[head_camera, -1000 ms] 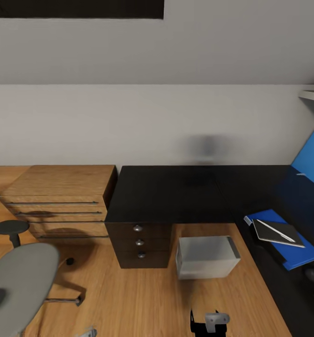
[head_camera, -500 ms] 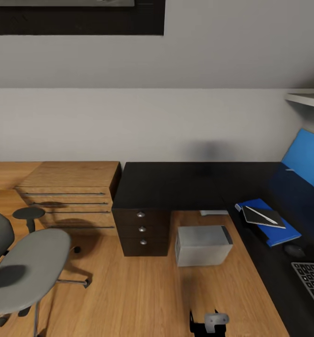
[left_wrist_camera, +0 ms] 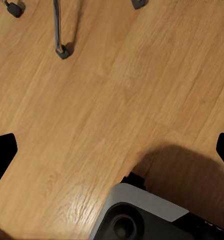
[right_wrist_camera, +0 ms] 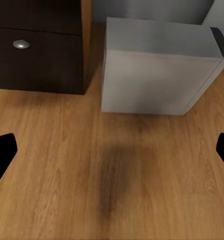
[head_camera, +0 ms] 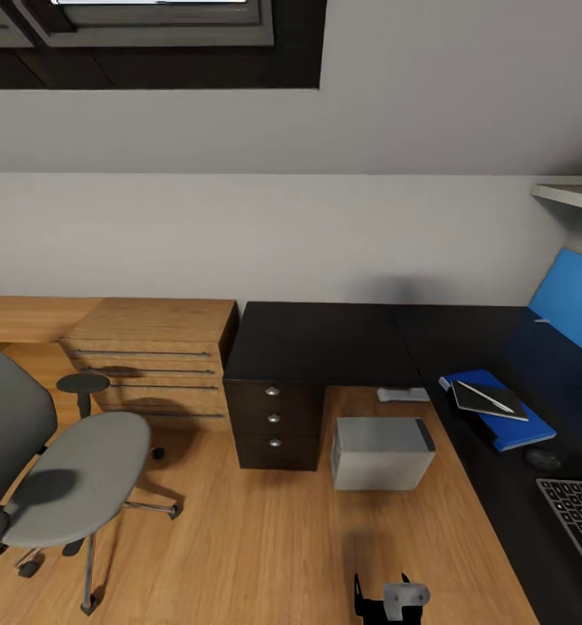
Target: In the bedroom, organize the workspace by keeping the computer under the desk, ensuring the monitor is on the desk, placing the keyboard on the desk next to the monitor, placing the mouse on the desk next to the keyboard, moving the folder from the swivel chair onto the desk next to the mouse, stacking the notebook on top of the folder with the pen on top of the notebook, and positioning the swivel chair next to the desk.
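Swivel chair: lower left of the head view, well apart from the desk; more of it shows than a second ago because the camera has swung, not the chair.
Folder: on the desk at right, notebook and pen stacked on it.
Mouse, keyboard: lower right.
Computer: on the floor by the desk's drawers.
Monitor: right edge.
Meaning: only the chair seems left.
Left gripper: fingers spread, empty, over bare floor.
Right gripper: fingers spread, empty, facing the computer.
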